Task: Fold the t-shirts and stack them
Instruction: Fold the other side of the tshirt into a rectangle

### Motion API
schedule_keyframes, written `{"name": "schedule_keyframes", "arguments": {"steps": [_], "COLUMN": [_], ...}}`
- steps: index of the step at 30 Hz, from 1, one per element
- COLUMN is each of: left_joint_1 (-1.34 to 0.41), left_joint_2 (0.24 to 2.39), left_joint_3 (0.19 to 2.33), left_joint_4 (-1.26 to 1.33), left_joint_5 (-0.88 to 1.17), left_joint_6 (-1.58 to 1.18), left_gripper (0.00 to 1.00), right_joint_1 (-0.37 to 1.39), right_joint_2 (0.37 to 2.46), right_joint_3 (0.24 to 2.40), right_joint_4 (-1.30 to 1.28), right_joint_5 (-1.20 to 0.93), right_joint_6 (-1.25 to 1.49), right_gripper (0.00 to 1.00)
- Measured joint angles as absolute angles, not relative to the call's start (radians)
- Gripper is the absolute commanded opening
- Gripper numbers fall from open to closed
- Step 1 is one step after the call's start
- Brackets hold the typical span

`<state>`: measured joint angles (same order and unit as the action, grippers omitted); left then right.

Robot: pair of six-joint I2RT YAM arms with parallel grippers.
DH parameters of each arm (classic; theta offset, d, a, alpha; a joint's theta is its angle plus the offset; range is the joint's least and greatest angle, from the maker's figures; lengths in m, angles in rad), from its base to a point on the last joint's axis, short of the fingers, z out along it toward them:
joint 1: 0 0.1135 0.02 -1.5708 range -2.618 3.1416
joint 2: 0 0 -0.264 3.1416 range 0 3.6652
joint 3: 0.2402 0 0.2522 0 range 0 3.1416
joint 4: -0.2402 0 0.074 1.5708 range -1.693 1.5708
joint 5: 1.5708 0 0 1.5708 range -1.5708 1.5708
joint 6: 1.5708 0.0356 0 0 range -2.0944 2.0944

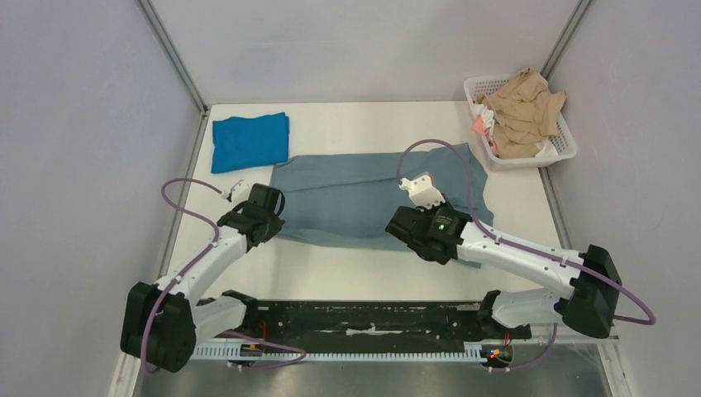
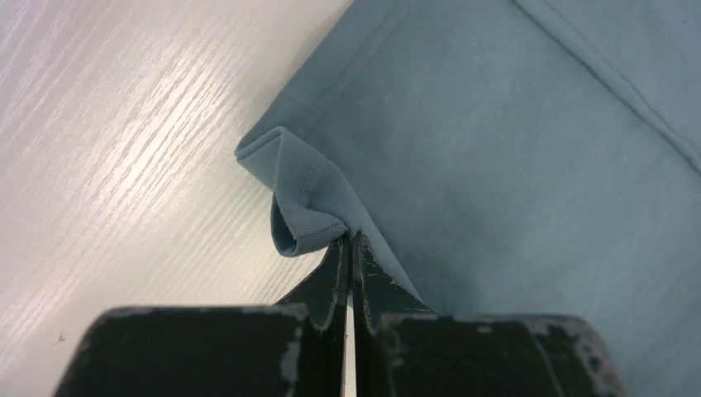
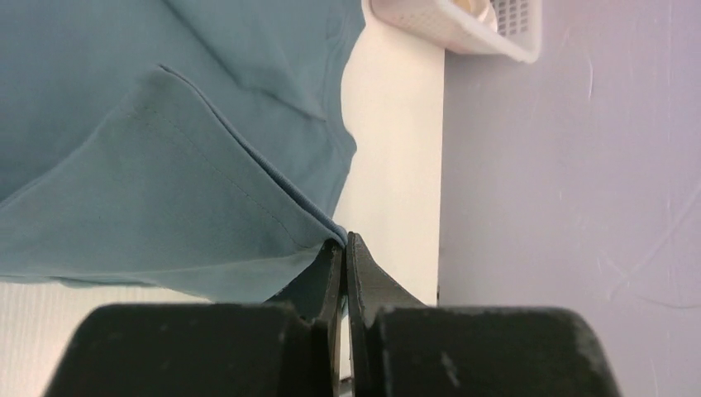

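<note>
A white lattice basket point(image 1: 519, 164) is set at the table's point(image 1: 364, 273) far right corner, filled with crumpled tan clothing point(image 1: 521, 112). The slate grey-blue t-shirt point(image 1: 355, 194) is spread across the middle. Its near left corner is pinched in the closed left gripper point(image 2: 349, 248), and its near right corner in the closed right gripper point(image 3: 343, 248). The cobalt blue t-shirt point(image 1: 250, 141) is laid folded near the far left corner.
</note>
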<state>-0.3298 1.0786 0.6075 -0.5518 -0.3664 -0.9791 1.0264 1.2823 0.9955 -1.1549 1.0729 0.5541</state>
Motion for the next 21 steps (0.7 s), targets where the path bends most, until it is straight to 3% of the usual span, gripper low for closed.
{"name": "schedule_keyframes", "arguments": {"steps": [10,21], "left_joint_1": [-0.289,-0.243], "left_joint_2": [1.211,1.349], "left_joint_3": [0.701,0.788], "left_joint_4": [-0.517,-0.463], "left_joint_5": [-0.366,-0.362], "left_joint_6": [-0.963,-0.937], "left_gripper": [0.02,0.02], "right_joint_1": [0.854,0.785], "right_joint_2": [1.179,1.257], "right_joint_3": [0.867,0.843], "right_joint_4": [-0.62,-0.212], "right_joint_5": [1.038,0.923], "right_joint_6": [0.039,-0.399], "right_gripper": [0.0,0.0]}}
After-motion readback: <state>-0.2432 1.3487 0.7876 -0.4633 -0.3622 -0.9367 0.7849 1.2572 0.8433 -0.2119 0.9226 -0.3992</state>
